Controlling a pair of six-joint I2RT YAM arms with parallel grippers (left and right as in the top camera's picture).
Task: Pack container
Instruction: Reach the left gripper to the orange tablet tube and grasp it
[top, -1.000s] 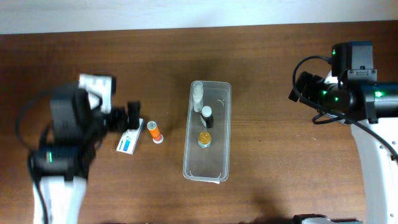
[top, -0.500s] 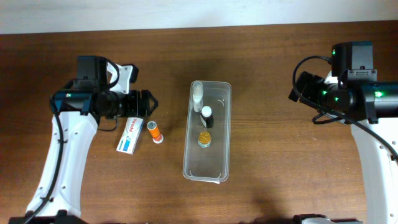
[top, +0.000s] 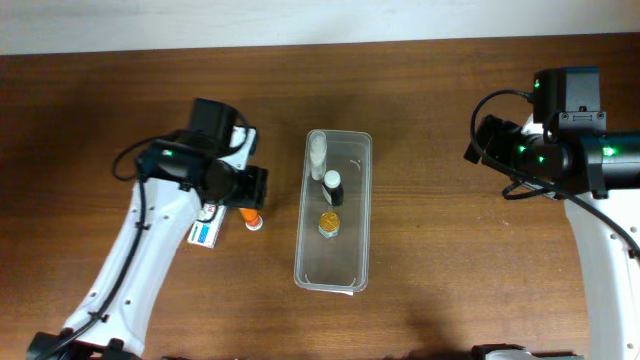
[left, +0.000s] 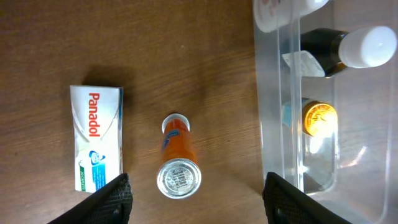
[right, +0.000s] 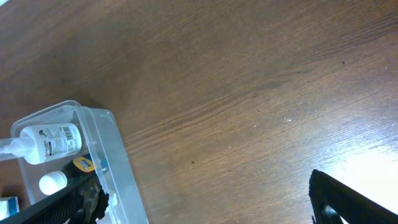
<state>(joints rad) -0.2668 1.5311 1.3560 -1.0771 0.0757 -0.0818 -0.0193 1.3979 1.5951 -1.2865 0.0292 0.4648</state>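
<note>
Container (top: 334, 212): sat at the middle of the desk, its long sides running from the far edge toward the near edge.
Pump bottle (top: 318, 150): stood in the container's far end, by its left wall.
Capped bottle (top: 332, 187): was in the container, just nearward of the pump bottle; upright or leaning was hard to tell.
Jar (top: 330, 223): stood in the container, next toward the near edge.
Tube (left: 177, 155): stood on the desk left of the container, apart from it.
Box (left: 96, 137): lay left of the tube, not touching.
Left gripper (left: 199, 208): hung above the tube.
Right gripper (right: 205, 205): sat toward the right edge, well apart from the container.
</note>
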